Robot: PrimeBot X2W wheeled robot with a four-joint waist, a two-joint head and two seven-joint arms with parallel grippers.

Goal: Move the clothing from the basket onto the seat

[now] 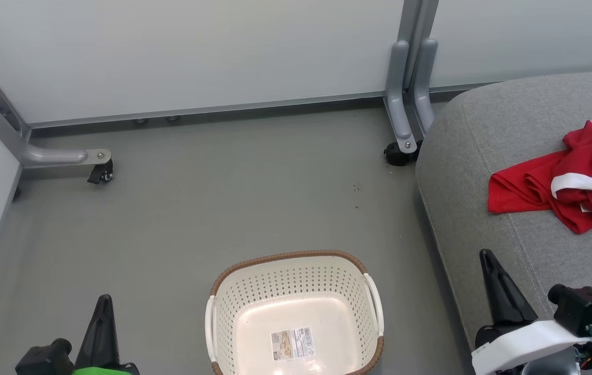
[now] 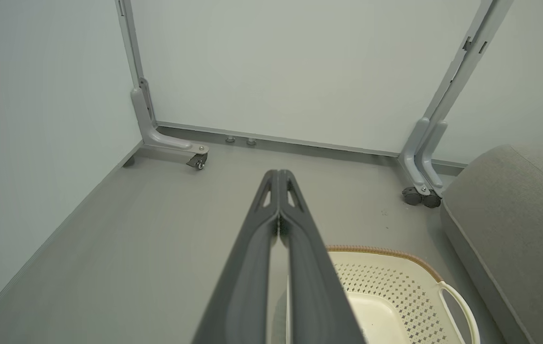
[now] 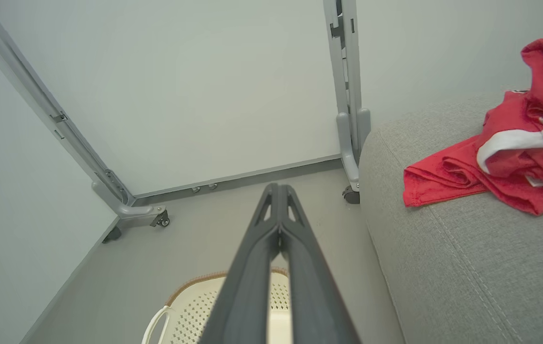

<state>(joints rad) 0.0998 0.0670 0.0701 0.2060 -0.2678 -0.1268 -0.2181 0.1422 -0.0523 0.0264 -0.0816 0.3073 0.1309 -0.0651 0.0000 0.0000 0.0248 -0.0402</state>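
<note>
Clearly the red sports clothing [image 1: 577, 177] lies crumpled on the grey seat [image 1: 483, 156], back from its rounded left edge, while the cream perforated basket [image 1: 285, 256] stands on the floor [image 1: 197, 208] just beside that edge, a paper label [image 1: 291, 344] on its bottom. The left gripper [image 1: 103, 299] and the right gripper [image 1: 485, 255] flank the basket, jaws pressed fully together and holding nothing.

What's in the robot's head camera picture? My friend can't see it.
An empty cream laundry basket with a brown rim sits on the grey floor, only a paper label inside. Red clothing with white stripes lies crumpled on the grey sofa seat at right. The left fingers and right fingers are shut, pointing up from the bottom corners.
</note>
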